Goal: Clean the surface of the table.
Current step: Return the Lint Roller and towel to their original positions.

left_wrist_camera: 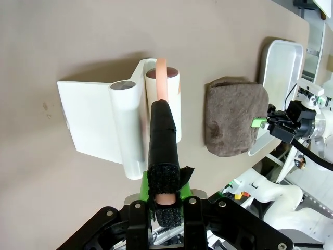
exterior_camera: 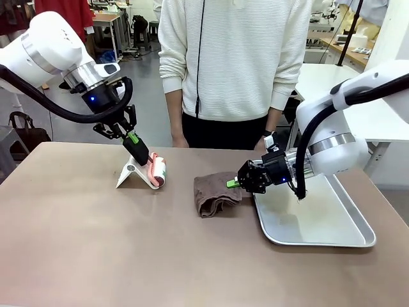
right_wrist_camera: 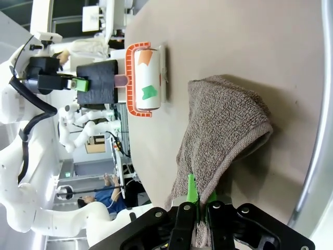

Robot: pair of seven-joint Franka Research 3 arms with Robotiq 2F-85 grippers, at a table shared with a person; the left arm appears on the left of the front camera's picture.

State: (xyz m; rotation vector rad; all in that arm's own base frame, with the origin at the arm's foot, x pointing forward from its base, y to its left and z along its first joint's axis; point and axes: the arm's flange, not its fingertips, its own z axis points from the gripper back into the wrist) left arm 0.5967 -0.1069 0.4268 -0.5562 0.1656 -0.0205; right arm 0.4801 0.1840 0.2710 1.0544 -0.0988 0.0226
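The brownish-tan table (exterior_camera: 89,256) carries a lint roller (exterior_camera: 158,171) lying in its white stand (exterior_camera: 130,174). My left gripper (exterior_camera: 140,155) is shut on the roller's pink handle. The left wrist view shows the black fingers (left_wrist_camera: 162,135) clamped along that handle above the roller (left_wrist_camera: 171,94). To the right lies a crumpled brown towel (exterior_camera: 216,194). My right gripper (exterior_camera: 236,183) is low at the towel's right edge and shut on it. In the right wrist view the towel (right_wrist_camera: 223,130) runs up from between the gripper (right_wrist_camera: 200,208) fingers.
A shallow silver tray (exterior_camera: 319,220) sits on the table's right side, beneath and just right of my right gripper. A person in a white sweater (exterior_camera: 233,64) stands at the far edge, hands down. White tables stand behind on the right.
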